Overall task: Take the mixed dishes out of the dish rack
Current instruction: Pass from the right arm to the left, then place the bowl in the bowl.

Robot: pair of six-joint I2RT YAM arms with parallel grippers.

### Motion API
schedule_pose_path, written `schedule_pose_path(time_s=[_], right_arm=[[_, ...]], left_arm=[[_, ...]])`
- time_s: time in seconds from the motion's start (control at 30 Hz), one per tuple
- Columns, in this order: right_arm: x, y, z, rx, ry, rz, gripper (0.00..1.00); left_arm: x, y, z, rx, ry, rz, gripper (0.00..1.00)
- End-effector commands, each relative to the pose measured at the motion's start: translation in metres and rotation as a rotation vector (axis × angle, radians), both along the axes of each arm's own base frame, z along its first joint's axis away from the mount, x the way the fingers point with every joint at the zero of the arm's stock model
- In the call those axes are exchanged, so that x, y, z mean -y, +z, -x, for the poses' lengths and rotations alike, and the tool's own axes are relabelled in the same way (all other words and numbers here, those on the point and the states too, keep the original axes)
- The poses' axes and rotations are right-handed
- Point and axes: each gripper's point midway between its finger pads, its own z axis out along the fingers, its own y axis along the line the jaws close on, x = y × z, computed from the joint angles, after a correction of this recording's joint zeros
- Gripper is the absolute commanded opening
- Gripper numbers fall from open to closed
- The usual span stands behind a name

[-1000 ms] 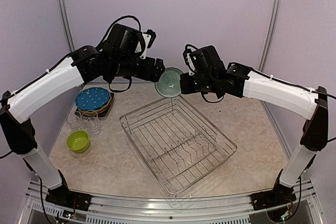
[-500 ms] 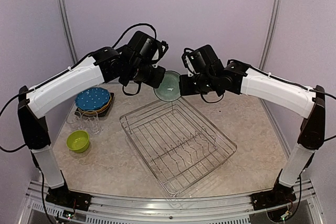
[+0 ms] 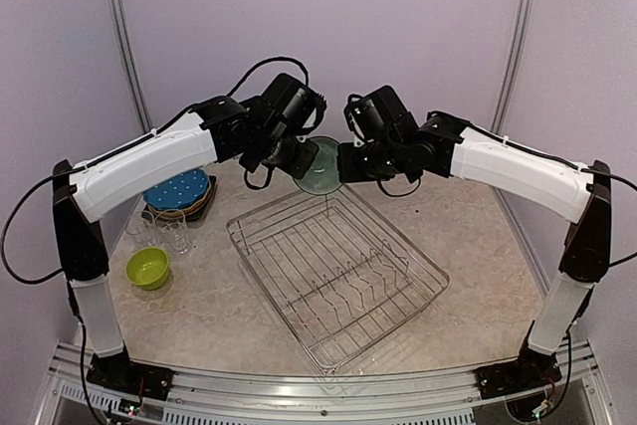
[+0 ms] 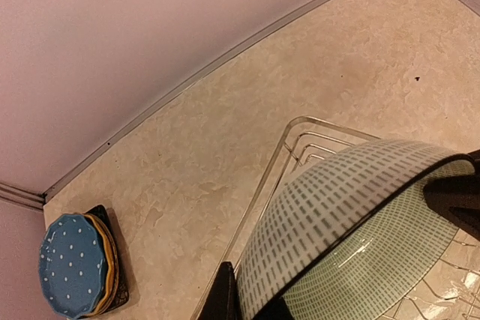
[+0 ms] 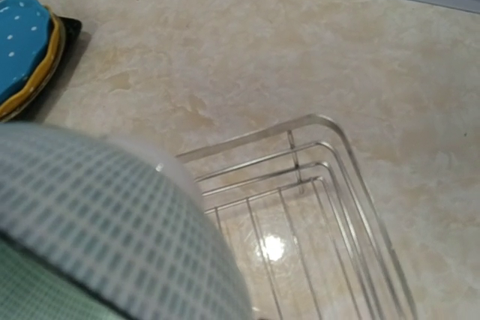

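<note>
Left end effector [image 3: 302, 161] and right end effector [image 3: 341, 163] clamp the pale-blue bowl [image 3: 320, 170], seemingly above dish rack [image 3: 418, 249].

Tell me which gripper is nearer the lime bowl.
Left. The left gripper grips the pale bowl on the side facing the lime bowl; the right gripper grips its far side.

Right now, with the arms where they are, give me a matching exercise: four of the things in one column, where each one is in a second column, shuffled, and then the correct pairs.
Things
1. patterned bowl
2. lime bowl
3. blue-dotted plate
4. dish rack

Places
A. on top of the stack at the left
B. in the middle of the table, no dishes in it
C. up in the air over the rack's far corner
D. directly on the table, left side, nearer than the stack

Pairs: 1-C, 2-D, 3-A, 4-B
</note>
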Motion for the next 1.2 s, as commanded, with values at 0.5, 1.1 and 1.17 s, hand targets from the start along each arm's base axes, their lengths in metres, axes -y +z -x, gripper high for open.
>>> schedule_pose_path(time_s=[0.5, 1.1, 1.17], right_arm=[[-0.006, 0.056, 0.006, 0.150, 0.075, -0.187, 0.83], [-0.013, 0.061, 0.017, 0.216, 0.161, -0.255, 0.99], [-0.014, 0.061, 0.016, 0.217, 0.167, -0.256, 0.99]], left_arm=[[-0.045, 0.007, 0.002, -0.196, 0.186, 0.300, 0.00], [-0.215, -0.020, 0.083, -0.449, 0.727, 0.697, 0.00], [-0.233, -0.027, 0.095, -0.459, 0.800, 0.732, 0.00]])
